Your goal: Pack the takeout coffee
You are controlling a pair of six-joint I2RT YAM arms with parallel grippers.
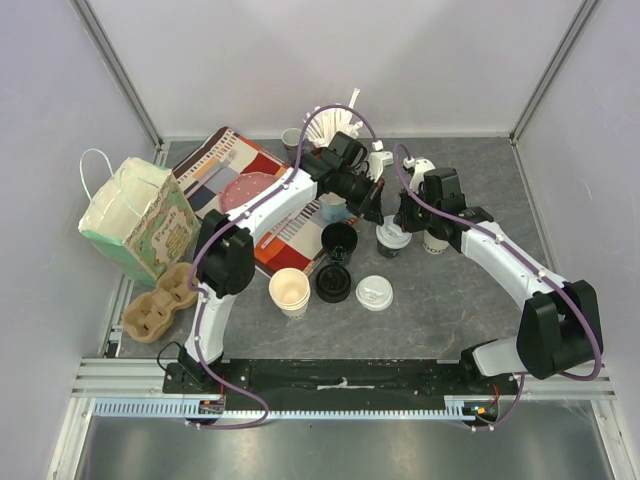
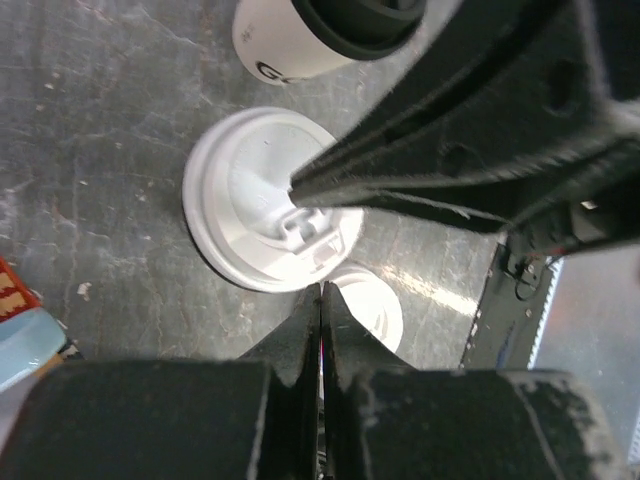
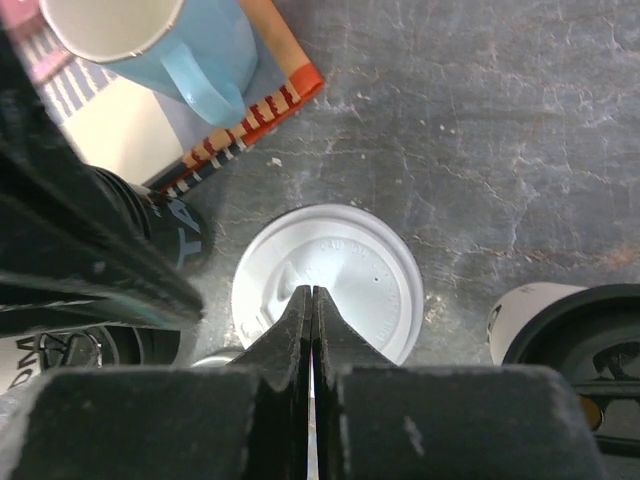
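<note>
A paper cup with a white lid stands mid-table; the lid is near the middle of the left wrist view and the right wrist view. My left gripper is shut and empty, its tips at the lid's near edge. My right gripper is shut and empty, its tips over the lid's middle; I cannot tell if they touch it. A paper cup with a black lid stands just right of it.
A stack of black cups, a loose black lid, a loose white lid and an open paper cup sit nearer. A light-blue mug stands on a placemat. A paper bag and cup carrier are left.
</note>
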